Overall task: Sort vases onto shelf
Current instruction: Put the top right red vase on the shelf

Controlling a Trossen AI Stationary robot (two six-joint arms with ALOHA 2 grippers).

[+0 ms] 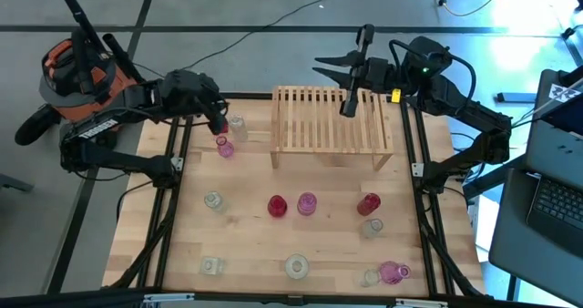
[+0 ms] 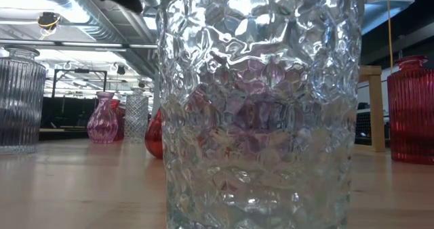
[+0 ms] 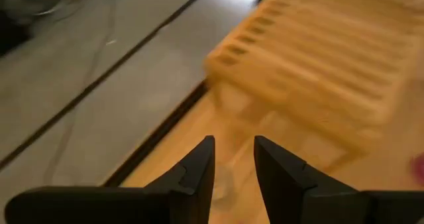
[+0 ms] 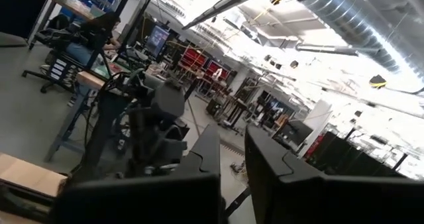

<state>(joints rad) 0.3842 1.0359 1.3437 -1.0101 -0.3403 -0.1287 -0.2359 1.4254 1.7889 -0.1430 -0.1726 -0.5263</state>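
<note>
Tabletop: left fingers point(image 3: 233, 164) parted, holding nothing.

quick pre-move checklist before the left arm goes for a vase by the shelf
1. Left tool near a target: ok, it sits at the table's far left by a clear vase and a pink vase.
2. Left tool empty: ok, fingers part open with nothing between them.
3. Shelf free to receive: ok, no vase on its slats.
4. Right tool out of the way: not ok, it hangs shut over the shelf's far right part.
5. Target vases upright: ok, both stand on the table.
6. Other vases untouched: ok, a red vase and others stand apart on the near table.
</note>
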